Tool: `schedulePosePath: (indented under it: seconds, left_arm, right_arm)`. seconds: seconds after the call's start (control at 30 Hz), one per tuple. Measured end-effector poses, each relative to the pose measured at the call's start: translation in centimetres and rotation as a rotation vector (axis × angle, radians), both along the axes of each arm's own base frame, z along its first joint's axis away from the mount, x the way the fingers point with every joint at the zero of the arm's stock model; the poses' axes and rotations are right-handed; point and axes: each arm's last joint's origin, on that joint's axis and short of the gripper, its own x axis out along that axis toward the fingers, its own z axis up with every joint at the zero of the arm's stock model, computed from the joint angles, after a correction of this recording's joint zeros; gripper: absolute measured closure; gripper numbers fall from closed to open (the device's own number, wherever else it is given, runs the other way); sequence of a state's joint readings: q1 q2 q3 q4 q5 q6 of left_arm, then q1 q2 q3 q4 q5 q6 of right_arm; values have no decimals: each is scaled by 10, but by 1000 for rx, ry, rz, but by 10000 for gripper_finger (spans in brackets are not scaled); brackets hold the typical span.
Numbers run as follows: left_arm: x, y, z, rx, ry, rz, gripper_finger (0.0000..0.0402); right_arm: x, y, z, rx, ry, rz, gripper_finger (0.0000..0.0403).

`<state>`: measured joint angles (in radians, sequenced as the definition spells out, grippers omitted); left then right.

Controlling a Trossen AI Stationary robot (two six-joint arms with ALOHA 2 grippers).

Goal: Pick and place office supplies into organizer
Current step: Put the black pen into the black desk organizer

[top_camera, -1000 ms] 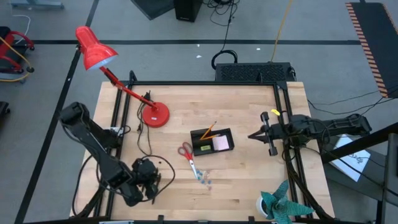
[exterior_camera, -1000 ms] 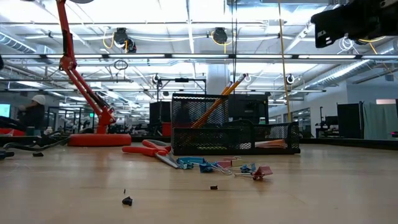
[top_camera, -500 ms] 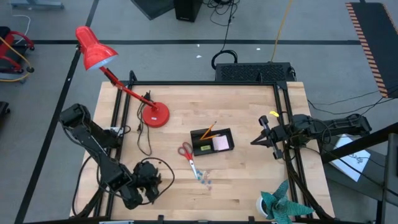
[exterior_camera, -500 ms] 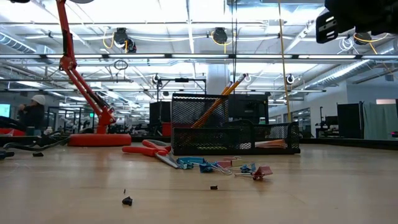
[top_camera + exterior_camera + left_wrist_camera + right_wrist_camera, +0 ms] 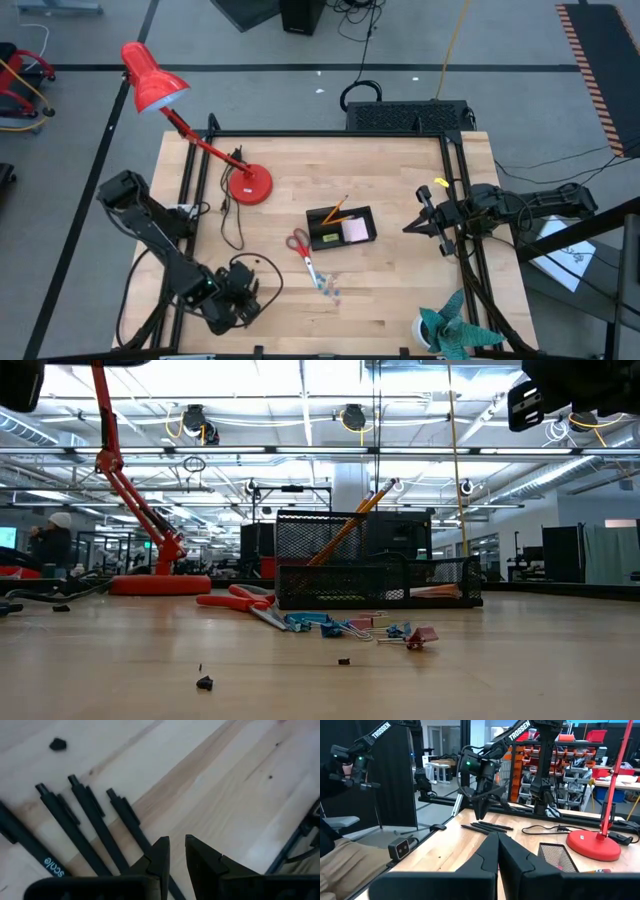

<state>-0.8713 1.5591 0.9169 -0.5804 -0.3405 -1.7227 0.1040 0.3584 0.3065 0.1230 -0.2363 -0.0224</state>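
Note:
Several dark pens point(image 5: 90, 825) lie side by side flat on the wooden table at its near left; they also show in the right wrist view point(image 5: 485, 826). My left gripper point(image 5: 177, 850) points steeply down just above them, its fingers a narrow gap apart with bare wood showing between. The black mesh organizer point(image 5: 340, 228) stands mid-table, holding orange pencils point(image 5: 335, 210) and a pink note pad point(image 5: 354, 231). Red-handled scissors point(image 5: 299, 246) and bluish clips point(image 5: 328, 288) lie on the table near it. My right gripper point(image 5: 408, 227) waits shut and level, high over the table's right side.
A red desk lamp stands with its base point(image 5: 248, 185) at the far left, a cable trailing from it. A teal spiky plant point(image 5: 450, 328) sits at the near right corner. A black box point(image 5: 408, 115) with cables lies beyond the far edge. Small dark crumbs point(image 5: 205, 682) dot the table.
My left gripper has sunk a little toward the pens and rolled about its own axis. My right gripper has swung slightly toward the near side.

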Motion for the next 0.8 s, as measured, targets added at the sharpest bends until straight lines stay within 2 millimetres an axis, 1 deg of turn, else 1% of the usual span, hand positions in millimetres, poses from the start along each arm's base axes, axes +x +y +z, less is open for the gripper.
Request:
schedulePosePath:
  seconds: [0.2, 0.43, 0.8]
  left_arm:
    - [8, 6, -2, -37, 58, -1, 334]
    - [10, 15, -4, -125, 226, 17, 334]
    - [25, 25, -3, -205, 218, 78, 334]
  right_arm:
    - [0, 0, 0, -16, -10, -5, 403]
    - [0, 0, 1, -15, -13, -5, 403]
    - [0, 0, 1, -17, -14, -6, 403]
